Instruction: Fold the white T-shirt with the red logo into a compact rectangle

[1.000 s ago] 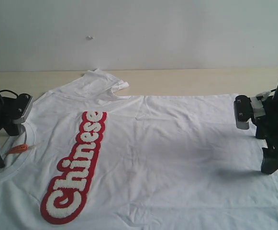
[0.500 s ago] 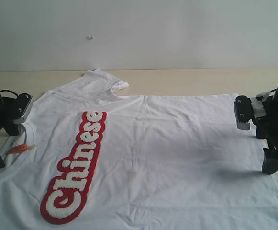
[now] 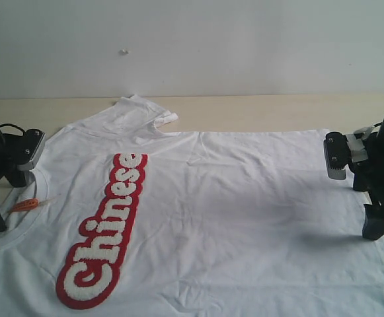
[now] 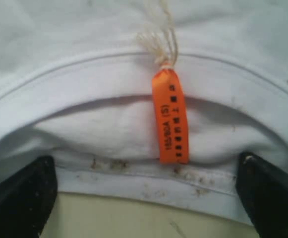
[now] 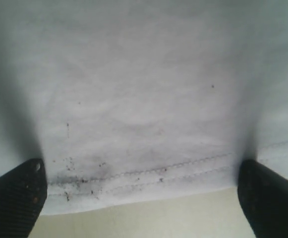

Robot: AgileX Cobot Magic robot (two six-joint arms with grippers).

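The shirt (image 3: 231, 211) lies face up and opened out on the desk (image 3: 258, 109), collar (image 4: 84, 82) toward the left arm and hem (image 5: 148, 176) toward the right. The logo (image 3: 106, 231) runs uncovered across the chest. No fold shows anywhere: the body is one flat layer with light wrinkles, and the far sleeve (image 3: 139, 112) sticks out past the shoulder, a little rumpled (the near sleeve is out of frame).

The left pincer (image 4: 144, 198) is spread wide and empty, its two tips to either side of the collar edge, with the orange tag (image 4: 171, 119) lying between them. The right pincer (image 5: 143, 198) is spread just as wide over the stitched hem and holds nothing either.

By my reading the task is at its very start. Both arms look posed for a first grab at opposite ends of the shirt, but no cloth is pinched. All the folding is left: sleeves and sides inward, then collar and hem brought together into a rectangle.
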